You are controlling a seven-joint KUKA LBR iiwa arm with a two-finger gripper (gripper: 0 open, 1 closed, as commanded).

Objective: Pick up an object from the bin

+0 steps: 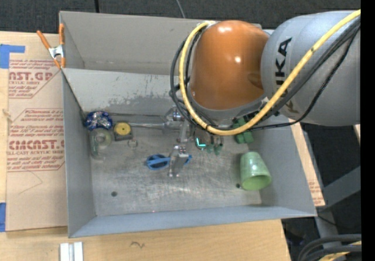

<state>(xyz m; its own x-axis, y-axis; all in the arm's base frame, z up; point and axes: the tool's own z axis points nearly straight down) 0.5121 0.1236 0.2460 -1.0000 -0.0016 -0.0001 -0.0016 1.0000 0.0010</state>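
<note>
My orange cover (pixel 225 67) sits closest to the lens, a glossy dome at my wrist with a yellow cable (pixel 186 61) looped round its left side. Behind it my grey arm (pixel 316 67) comes in from the right, over the bin's right rim.

Below the cover my gripper (pixel 177 160) hangs down onto the floor of the bin (pixel 146 198), about at its middle. Its metal tip is down at a small blue thing (pixel 157 162), flat and loop-shaped, which lies in the middle of the floor. The tip meets the right part of the blue thing, and the rest of it pokes out to the left. I cannot tell whether my gripper is spread or pressed together, nor whether it has the blue thing pinched.

A pale green cup (pixel 253 171) lies on its side to the right, near the right wall and well apart from my gripper. A darker green block (pixel 244 136) peeks out from under my cover just above the cup.

On the left a yellow disc (pixel 122 130) lies flat. Beside it, against the left wall, there is a blue-and-white wad (pixel 97 119) with a clear cup (pixel 100 142) just below it.
</note>
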